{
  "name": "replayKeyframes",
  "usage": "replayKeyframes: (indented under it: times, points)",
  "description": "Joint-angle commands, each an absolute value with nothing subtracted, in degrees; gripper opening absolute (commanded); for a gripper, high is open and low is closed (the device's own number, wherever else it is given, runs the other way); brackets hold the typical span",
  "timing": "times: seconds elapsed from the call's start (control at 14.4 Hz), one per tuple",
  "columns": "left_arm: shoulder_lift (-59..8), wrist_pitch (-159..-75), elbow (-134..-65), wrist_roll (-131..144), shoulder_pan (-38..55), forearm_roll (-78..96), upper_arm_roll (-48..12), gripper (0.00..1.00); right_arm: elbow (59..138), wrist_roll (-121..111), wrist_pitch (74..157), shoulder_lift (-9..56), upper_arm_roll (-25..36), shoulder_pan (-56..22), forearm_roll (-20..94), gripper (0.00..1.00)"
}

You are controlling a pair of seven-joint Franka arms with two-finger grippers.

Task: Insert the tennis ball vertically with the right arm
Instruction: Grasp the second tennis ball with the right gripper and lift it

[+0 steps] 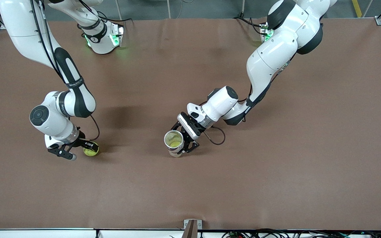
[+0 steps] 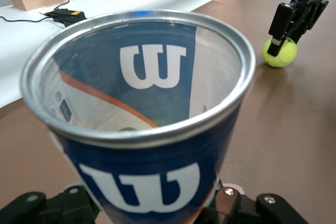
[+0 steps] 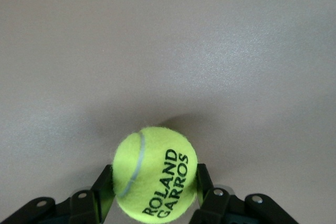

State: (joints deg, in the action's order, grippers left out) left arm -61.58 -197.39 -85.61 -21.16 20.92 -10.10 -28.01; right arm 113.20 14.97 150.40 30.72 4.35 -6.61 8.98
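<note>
Insertion has not begun: the right pincer (image 1: 82, 147) grips the tennis ball (image 1: 91, 150) low on the bench (image 1: 276, 181), toward the right arm's end. Mid-bench, the left pincer (image 1: 184, 140) holds the Wilson ball can (image 1: 174, 142) upright, mouth open. Lifting, carrying and dropping remain.

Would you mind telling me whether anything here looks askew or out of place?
Nothing stands out. The left hand holds the can mouth up, and the right hand grips the tennis ball on the table.
</note>
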Motion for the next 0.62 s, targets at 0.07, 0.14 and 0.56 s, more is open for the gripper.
replayKeyframes:
  times: [0.07,0.14,0.56]
  points:
    - [-57.92,-196.35,-89.73,-20.30,20.57,-9.32,-27.86,0.74,112.07,16.17,149.07,30.33,3.69,-6.41,8.35,0.00]
    - [-57.75,-196.35,-90.00,-20.30,20.22,-9.40,-27.95,0.74,110.93,18.35,145.50,29.89,3.43,-6.59,8.35,0.00]
    - [-57.83,-196.35,-90.26,-19.86,20.48,-9.32,-27.86,0.74,96.71,43.28,120.01,26.37,-0.08,-11.86,8.61,0.00]
